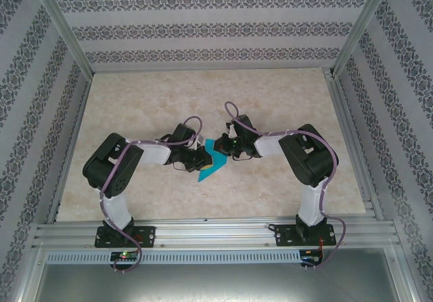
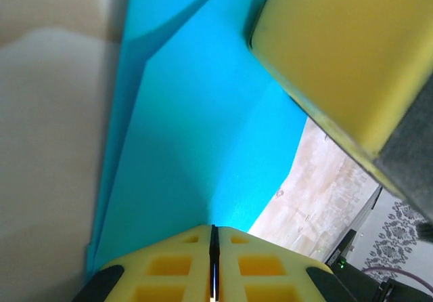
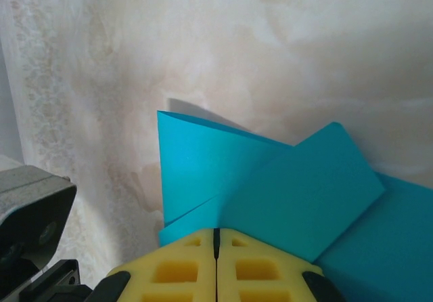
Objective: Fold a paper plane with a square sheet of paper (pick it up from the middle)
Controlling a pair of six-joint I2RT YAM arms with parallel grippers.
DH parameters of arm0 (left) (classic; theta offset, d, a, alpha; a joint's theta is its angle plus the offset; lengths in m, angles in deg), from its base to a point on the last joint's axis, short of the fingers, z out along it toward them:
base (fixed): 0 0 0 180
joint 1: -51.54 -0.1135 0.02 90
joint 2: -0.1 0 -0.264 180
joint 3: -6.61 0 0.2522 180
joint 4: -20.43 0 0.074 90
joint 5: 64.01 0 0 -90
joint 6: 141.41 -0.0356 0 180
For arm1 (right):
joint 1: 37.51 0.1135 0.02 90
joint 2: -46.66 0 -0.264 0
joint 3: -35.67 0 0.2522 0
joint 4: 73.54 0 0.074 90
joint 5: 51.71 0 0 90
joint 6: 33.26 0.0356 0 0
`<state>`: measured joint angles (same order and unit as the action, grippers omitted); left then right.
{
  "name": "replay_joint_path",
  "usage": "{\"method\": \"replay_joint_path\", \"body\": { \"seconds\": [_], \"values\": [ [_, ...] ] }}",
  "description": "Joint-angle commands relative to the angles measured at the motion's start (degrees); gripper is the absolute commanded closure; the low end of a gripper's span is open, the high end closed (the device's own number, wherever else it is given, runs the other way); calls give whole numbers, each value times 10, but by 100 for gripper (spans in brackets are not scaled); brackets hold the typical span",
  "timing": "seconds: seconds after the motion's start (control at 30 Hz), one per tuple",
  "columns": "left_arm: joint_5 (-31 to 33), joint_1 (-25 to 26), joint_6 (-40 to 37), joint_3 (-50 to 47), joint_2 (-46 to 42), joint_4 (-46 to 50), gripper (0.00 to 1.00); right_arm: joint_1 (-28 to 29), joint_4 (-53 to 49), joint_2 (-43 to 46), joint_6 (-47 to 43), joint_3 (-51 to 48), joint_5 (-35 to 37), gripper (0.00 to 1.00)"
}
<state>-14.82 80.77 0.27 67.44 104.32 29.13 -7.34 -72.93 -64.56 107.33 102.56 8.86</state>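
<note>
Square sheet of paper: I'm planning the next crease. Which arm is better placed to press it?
Probably the right: the right gripper, shut, rests at the folded flaps of the square sheet of paper, tips toward their creases. The left gripper is moving over the sheet, not gripping it.

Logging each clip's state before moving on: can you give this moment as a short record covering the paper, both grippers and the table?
paper: blue paper, partly folded, overlapping layers and creases visible, near the table's middle
left gripper: slightly open, pads moving over the paper
right gripper: shut, resting against the paper from the opposite side
table: pale marbled top
arms: both reach inward and meet over the paper
plane: not yet a finished dart
</note>
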Motion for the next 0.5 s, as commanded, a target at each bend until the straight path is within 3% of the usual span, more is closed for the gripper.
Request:
{"method": "replay_joint_path", "body": {
  "seconds": [0.0,0.3,0.47],
  "values": [
    [-10,-1,6,-44,-4,66,87,2,-90,-41,-24,-18,70,94],
    [-14,0,-83,-49,-33,197,87,-1,-102,-43,-27,-15,78,94],
    [-5,-1,-93,-66,-52,217,87,-2,-110,-40,-30,-12,81,94]
  ]
}}
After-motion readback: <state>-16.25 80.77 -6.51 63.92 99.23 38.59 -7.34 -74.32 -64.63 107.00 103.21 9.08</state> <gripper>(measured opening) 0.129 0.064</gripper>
